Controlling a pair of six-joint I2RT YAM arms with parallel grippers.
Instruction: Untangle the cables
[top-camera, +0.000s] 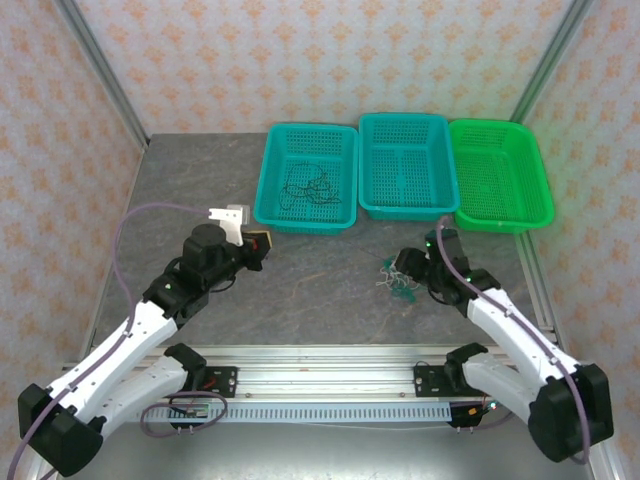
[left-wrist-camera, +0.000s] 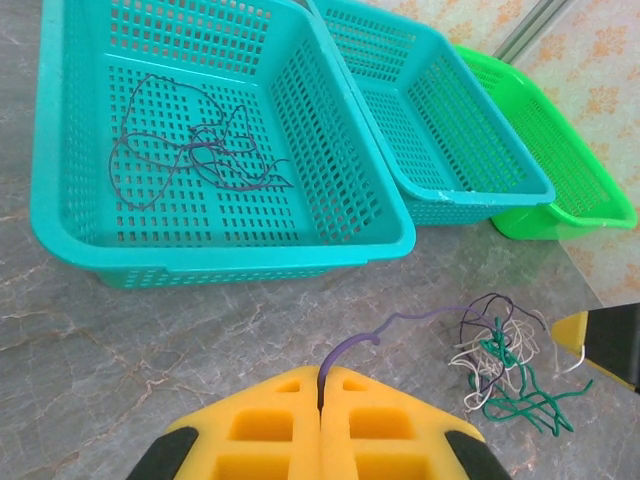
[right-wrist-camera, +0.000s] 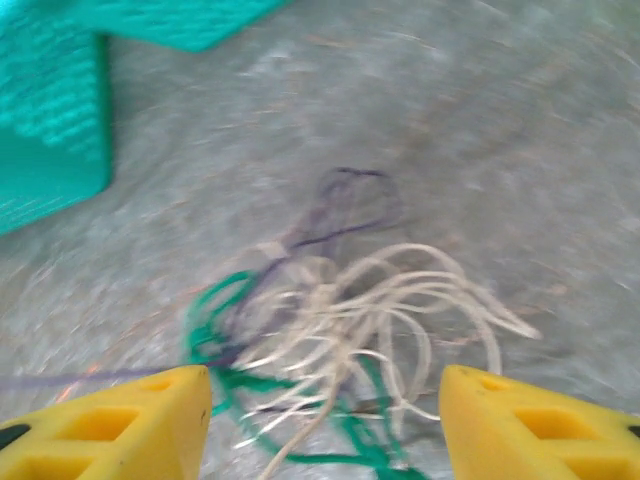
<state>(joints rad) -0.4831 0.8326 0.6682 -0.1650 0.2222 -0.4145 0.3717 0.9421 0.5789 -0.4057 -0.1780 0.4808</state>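
Your left end effector (left-wrist-camera: 320, 405), at the bottom centre of the left wrist view, has its yellow fingers pressed together on a thin purple wire (left-wrist-camera: 400, 322). That wire arcs right to the tangled clump of thin whitish, green and purple wires (left-wrist-camera: 505, 365), which lies on the grey marbled tabletop (left-wrist-camera: 150, 340) at lower right. In the blurred right wrist view, your right end effector (right-wrist-camera: 325, 400) stands spread, one yellow finger on either side of that clump. A separate dark wire squiggle (left-wrist-camera: 190, 150) lies inside the leftmost teal plastic mesh basket (left-wrist-camera: 60, 200), upper left.
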